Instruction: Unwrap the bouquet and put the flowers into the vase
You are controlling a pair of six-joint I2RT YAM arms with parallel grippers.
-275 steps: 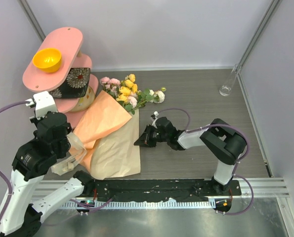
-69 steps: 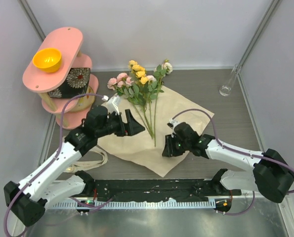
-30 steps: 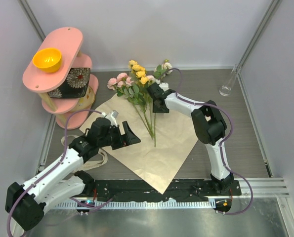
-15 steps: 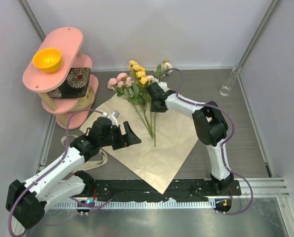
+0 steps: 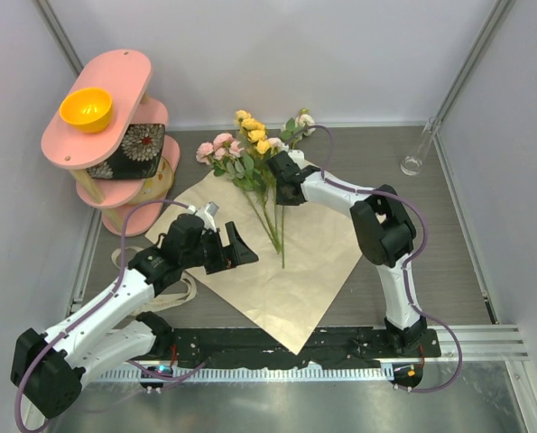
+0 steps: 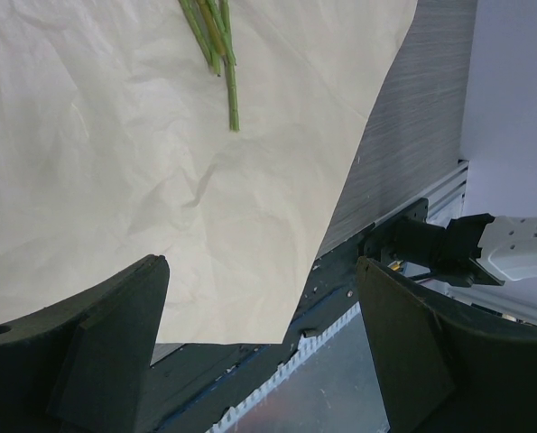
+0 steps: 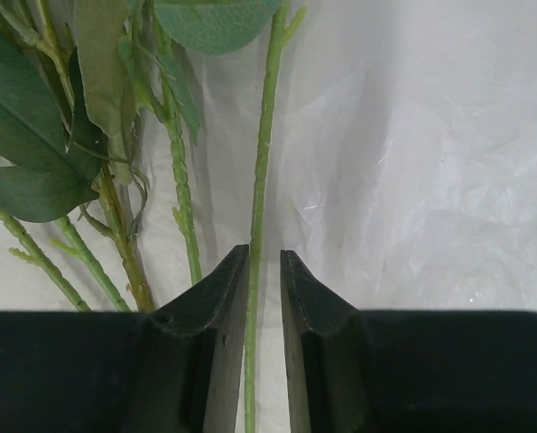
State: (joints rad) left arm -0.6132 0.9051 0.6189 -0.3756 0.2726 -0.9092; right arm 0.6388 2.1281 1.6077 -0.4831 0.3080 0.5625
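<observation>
Grey table [image 5: 412, 225], flowers [image 5: 254, 158] on paper [image 5: 286, 280], blooms [image 5: 253, 127] far, stems [image 5: 275, 230] near, right pincer [image 7: 264, 253] slightly apart astride stem [image 7: 262, 135], left pincer [image 6: 259, 266] apart.

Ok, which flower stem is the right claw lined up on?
The lone straight stem, rightmost of them, running between the right claw's fingers; the leafy stems lie left of it, outside the fingers.

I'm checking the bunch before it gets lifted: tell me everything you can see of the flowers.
The flowers are a loose, unwrapped bunch of small pink, yellow and cream blooms on thin green stems with green leaves, lying flat. The blooms point toward the far wall, over the grey table; the stems rest on the opened tan paper. One stem runs between the right gripper's narrowly parted fingers.
</observation>
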